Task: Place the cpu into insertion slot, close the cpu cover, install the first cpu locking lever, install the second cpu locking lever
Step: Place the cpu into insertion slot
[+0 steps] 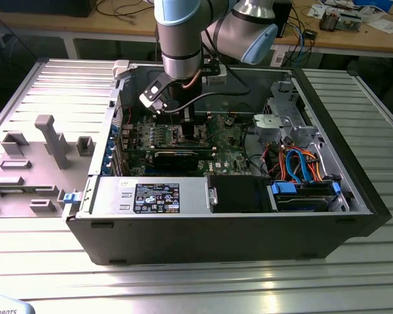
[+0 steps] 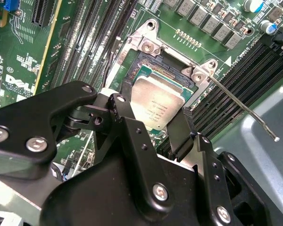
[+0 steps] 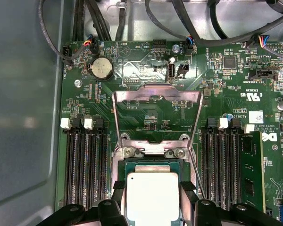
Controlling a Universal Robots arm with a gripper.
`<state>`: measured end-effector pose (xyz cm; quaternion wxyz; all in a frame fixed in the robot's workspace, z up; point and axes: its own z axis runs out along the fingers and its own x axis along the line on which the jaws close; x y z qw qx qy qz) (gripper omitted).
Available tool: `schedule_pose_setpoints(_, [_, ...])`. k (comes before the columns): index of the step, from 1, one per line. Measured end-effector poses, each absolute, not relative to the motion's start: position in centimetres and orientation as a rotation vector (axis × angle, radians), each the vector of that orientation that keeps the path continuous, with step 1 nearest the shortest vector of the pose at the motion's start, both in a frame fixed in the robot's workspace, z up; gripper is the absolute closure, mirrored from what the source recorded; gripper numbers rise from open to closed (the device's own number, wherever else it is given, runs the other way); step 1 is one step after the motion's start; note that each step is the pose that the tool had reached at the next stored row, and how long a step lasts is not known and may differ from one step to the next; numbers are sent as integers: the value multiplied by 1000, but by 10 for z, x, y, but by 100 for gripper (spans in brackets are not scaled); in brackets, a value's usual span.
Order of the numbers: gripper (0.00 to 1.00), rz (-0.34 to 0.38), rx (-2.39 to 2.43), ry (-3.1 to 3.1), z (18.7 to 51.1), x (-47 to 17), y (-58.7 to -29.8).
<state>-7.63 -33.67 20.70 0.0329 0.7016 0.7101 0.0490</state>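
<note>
Black pincer [image 2: 153,110] clamped on cpu [image 2: 158,103] at insertion slot [image 2: 146,47], chip's near edge hidden, cpu cover [image 3: 155,95] raised

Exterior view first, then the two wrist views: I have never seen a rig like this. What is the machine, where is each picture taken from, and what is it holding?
The exterior view looks from off the machine: a robot arm reaches down into an open computer case lying on a ribbed metal table. Both wrist views come from cameras riding on the arm, looking past its gripper at the green motherboard. The gripper's black fingers are closed on the cpu, a small silvery chip, right at the insertion slot; whether it is fully seated I cannot tell. The cpu cover stands open, and a thin locking lever is raised.
</note>
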Motion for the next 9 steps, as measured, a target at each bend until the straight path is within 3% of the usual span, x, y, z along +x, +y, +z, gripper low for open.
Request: schedule_pose_setpoints(9, [46,151,2159,2185,206,-77,-337])
